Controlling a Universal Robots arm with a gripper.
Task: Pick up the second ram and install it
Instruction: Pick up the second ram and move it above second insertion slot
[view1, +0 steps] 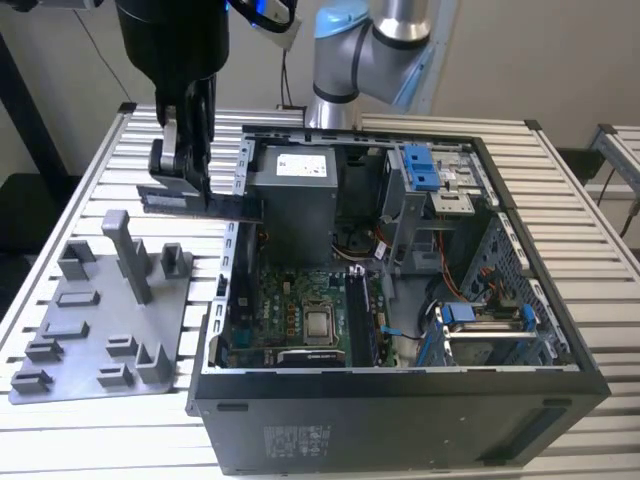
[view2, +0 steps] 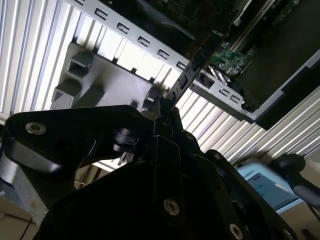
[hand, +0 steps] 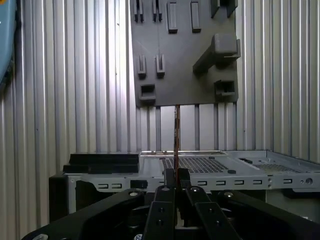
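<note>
You are looking at a white slatted tabletop (view1: 600, 280) carrying an open computer case (view1: 400, 430), which is lying on its side with its inside facing up. Your arm (view1: 375, 50) is standing behind the case and reaching over toward the exterior view's left. Inside the case, a gray power supply (view1: 300, 215) is sitting at the back, with a green motherboard (view1: 290, 315) lying in front of it. Blue drive latches (view1: 425, 168) are showing toward the exterior view's right, above a tangle of cables. A square silver-topped processor (view1: 320, 322) is sitting in the middle of the board, with long dark slots running just beside it. On the tabletop, on the exterior view's left of the case, a gray holder plate (view1: 165, 320) with upright posts is lying flat. A white label (view1: 302, 164) is showing on the power supply and pale print (view1: 295, 440) is showing on the case's front wall, but you cannot make out the writing on either. The jaws are closing on the second ram (view1: 215, 205), gripping it partway along its length and holding it level in the air. It is hanging above the tabletop near the case's wall on the exterior view's left, apart from the holder plate. In the first wrist view the stick is appearing edge-on (view2: 195, 62) (hand: 176, 130), sticking straight out from between the jaws.
</note>
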